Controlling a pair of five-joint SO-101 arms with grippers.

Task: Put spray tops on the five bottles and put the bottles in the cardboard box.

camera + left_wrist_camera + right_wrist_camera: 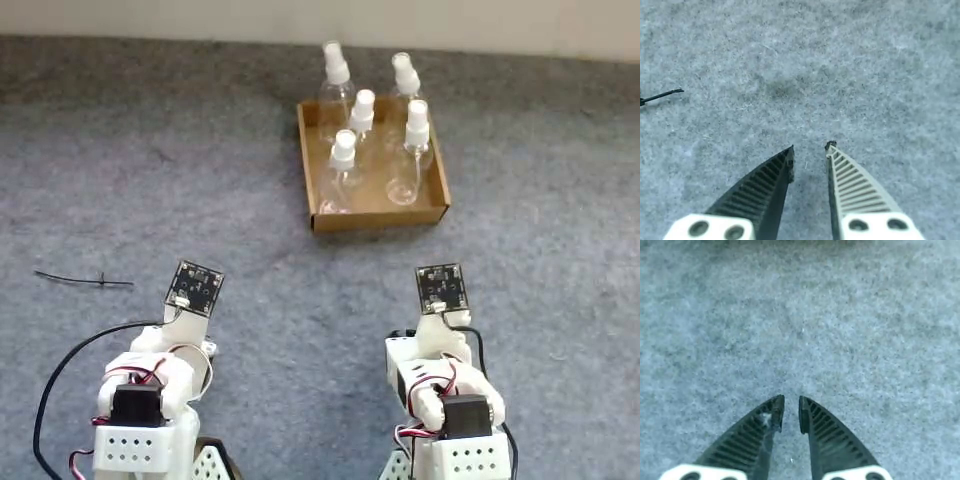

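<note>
Nearest to the high camera are the two white robot arms, folded low at the near edge of the grey felt-covered table (540, 180): the left arm (150, 395) and the right arm (450, 395), side by side and well apart. Each carries a small black camera board at its front end.

In the left wrist view the left gripper (809, 149) points down at bare felt. It has one black finger (767, 187) and one pale grey finger (852, 187); the tips stand apart with a clear gap and nothing is between them. In the right wrist view the right gripper (791, 407) has two black fingers, almost together, with only a narrow slit between the tips, and it holds nothing.

Far from both arms, near the far side of the table, lies the shallow brown cardboard box (380, 217). Five clear plastic bottles (403, 180) stand upright in it, each with a white spray top (344, 148) on its neck. Two bottles are at the far wall, one in the middle, two closer to the near wall.

A thin black cable tie (85, 280) lies on the felt, near the left arm.
</note>
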